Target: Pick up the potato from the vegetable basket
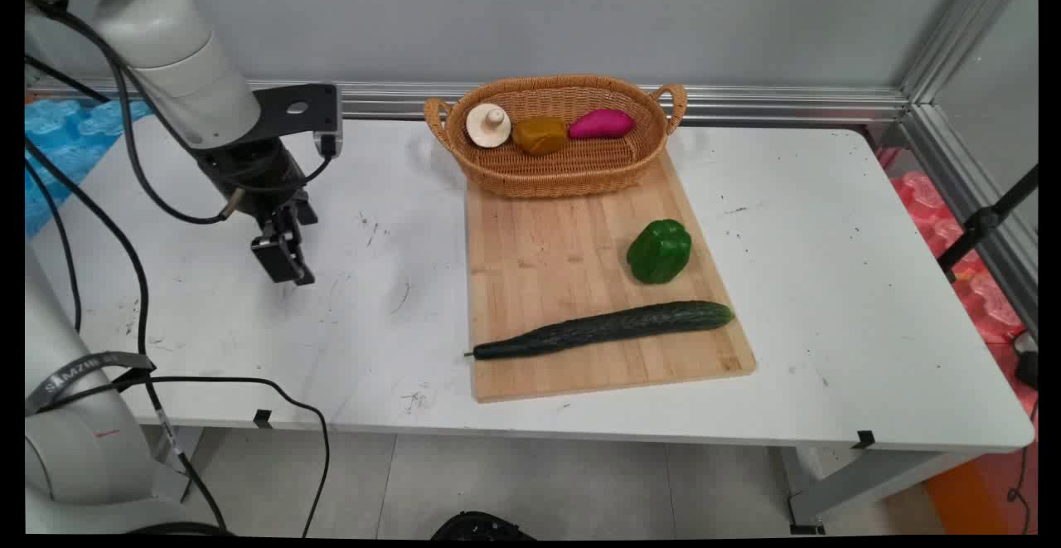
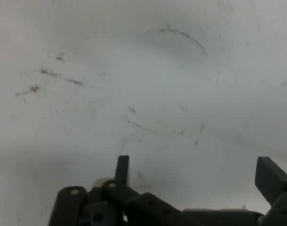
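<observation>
The black two-finger gripper (image 1: pixel 284 264) is seen low over bare, scuffed white bench (image 1: pixel 373 299), fingers (image 2: pixel 273 178) spread wide, nothing held. Well to its right, a long dark-green cucumber (image 1: pixel 603 329) lies on a wooden cutting board (image 1: pixel 547 258).

White scuffed table (image 1: pixel 829 283), tan wood board (image 1: pixel 547 258), woven brown basket (image 1: pixel 572 171), green pepper (image 1: pixel 659 251), dark green cucumber (image 1: pixel 605 329), magenta sweet potato (image 1: pixel 601 123), black end effector (image 1: pixel 286 264).
</observation>
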Robot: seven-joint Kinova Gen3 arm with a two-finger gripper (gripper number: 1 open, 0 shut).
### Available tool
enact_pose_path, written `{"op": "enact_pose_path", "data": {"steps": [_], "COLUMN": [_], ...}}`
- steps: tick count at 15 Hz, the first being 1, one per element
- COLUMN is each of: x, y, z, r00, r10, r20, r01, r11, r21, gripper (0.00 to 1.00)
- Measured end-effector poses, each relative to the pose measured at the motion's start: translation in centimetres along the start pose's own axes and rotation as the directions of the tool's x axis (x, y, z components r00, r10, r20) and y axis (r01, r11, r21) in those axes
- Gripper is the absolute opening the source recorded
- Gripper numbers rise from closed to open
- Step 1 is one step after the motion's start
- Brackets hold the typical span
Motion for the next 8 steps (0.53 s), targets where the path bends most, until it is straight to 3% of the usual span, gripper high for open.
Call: {"op": "enact_pose_path", "data": {"steps": [3,8], "x": [1.0,4.9], "y": [-0.6,-3.1], "z": [0.1,-0.4], "r00": [1.0,0.996], "r10": [-0.001,0.01], "r20": [-0.021,-0.093], "r01": [0.001,-0.004], "r11": [1.0,0.998], "r21": [0.012,0.067], "gripper": [1.0,1.0]}}
